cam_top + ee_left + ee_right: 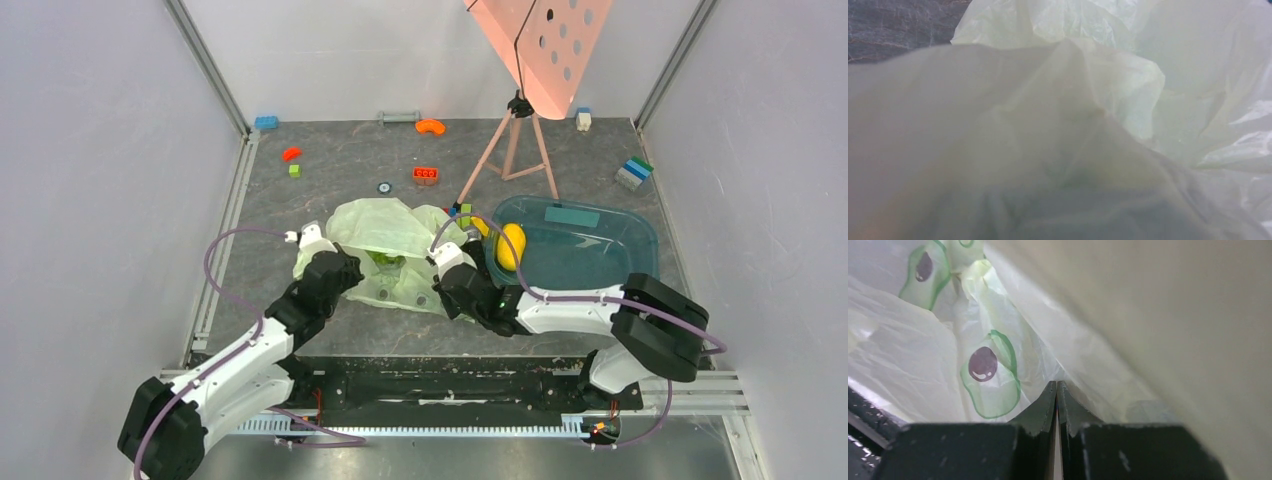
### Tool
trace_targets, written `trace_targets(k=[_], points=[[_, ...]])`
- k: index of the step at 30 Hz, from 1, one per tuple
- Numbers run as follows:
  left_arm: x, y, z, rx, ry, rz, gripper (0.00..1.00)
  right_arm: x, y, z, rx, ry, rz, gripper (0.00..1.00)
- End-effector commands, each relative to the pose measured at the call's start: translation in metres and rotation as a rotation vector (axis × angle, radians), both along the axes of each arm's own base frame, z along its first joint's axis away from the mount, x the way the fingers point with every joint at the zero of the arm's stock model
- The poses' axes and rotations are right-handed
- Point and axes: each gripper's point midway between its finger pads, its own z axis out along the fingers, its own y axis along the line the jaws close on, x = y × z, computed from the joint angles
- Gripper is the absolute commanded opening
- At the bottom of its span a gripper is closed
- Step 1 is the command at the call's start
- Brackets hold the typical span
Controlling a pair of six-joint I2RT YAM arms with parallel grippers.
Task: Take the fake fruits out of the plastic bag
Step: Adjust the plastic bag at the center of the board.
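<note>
Your plastic bag point(385, 225) lies between both jaws: right jaws pinch its near-right edge, left jaws pressed together at its left edge.

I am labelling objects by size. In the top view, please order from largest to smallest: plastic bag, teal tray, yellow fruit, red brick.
1. plastic bag and teal tray: they look about alike, and part of the bag is hidden, so I do not rank them.
2. yellow fruit
3. red brick
</note>
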Motion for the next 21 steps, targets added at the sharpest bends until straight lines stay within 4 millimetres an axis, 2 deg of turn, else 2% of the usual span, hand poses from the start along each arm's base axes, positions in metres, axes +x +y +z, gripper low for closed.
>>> trace_targets(k=[1, 4, 6, 9, 13, 16, 20, 21], points=[[0.013, -0.005, 0.027, -0.064, -0.115, 0.012, 0.02, 0.001, 0.014, 0.025, 0.131, -0.021, -0.008, 0.04], [0.016, -0.024, 0.041, -0.094, -0.174, -0.094, 0.06, -0.007, 0.017, 0.022, 0.143, -0.002, 0.018, 0.04], [0.015, -0.037, 0.041, -0.105, -0.181, -0.167, 0.07, -0.015, 0.017, 0.016, 0.145, 0.016, 0.035, 0.04], [0.01, -0.049, 0.03, -0.118, -0.158, -0.235, 0.05, -0.027, 0.015, 0.009, 0.134, 0.026, 0.049, 0.04], [-0.001, -0.053, 0.01, -0.142, -0.124, -0.263, 0.03, -0.035, 0.012, 0.016, 0.125, 0.011, 0.057, 0.04], [-0.004, -0.051, 0.004, -0.14, -0.119, -0.261, 0.03, -0.036, 0.014, 0.035, 0.126, -0.015, 0.058, 0.06], [-0.002, -0.051, 0.006, -0.126, -0.125, -0.266, 0.02, -0.037, 0.029, 0.082, 0.218, -0.055, 0.092, 0.21], [-0.001, -0.052, 0.006, -0.124, -0.124, -0.27, 0.02, -0.036, 0.035, 0.098, 0.253, -0.068, 0.103, 0.22]])
